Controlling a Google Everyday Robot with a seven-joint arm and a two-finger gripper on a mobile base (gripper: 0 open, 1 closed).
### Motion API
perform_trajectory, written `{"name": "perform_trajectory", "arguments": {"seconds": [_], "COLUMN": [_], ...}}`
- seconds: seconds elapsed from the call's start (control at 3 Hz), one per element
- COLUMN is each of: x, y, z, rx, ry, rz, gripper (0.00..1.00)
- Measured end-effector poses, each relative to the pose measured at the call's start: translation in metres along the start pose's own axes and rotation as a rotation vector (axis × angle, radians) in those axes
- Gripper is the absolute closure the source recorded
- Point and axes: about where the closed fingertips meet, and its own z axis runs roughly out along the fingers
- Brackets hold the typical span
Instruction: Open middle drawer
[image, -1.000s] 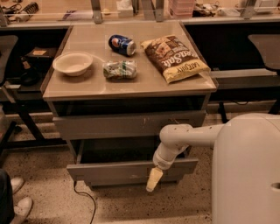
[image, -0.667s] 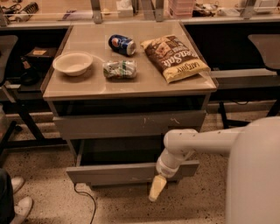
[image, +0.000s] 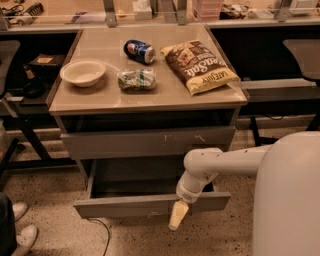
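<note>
Compared with a second ago, the gripper (image: 178, 216) hangs a little lower and nearer to me, and the middle drawer (image: 125, 206) has come out slightly further with it. The robot's pale body fills a little less of the right side.

Right now the gripper points downward at the drawer's grey front, right of centre, overlapping its lower edge. Whether it is spread or pinched I cannot tell from where I stand, nor whether it is truly hooked on the front or only resting against it.

The drawer sits well proud of the cabinet (image: 150, 100), its shallow grey box showing behind the flat front. Above it, the taller scratched front (image: 145, 142) stays flush and closed.

On top, the bowl (image: 83, 73), the blue can (image: 139, 51), the crumpled wrapper (image: 136, 79) and the chip bag (image: 200, 66) lie undisturbed.

I'd judge the job largely done: the drawer is plainly open, though perhaps not to its full travel. What remains, I think, is a last bit of pull if wanted, then freeing the gripper.
</note>
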Motion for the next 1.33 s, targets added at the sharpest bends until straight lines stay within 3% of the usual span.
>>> {"name": "perform_trajectory", "arguments": {"seconds": [0.67,1.0,1.33], "x": [0.024,0.023,0.048], "y": [0.013,0.014,0.032], "z": [0.025,0.022,0.010], "rx": [-0.047,-0.047,-0.046], "ry": [0.050,0.049,0.044], "rz": [0.020,0.021,0.067], "gripper": [0.00,0.00,0.00]}}
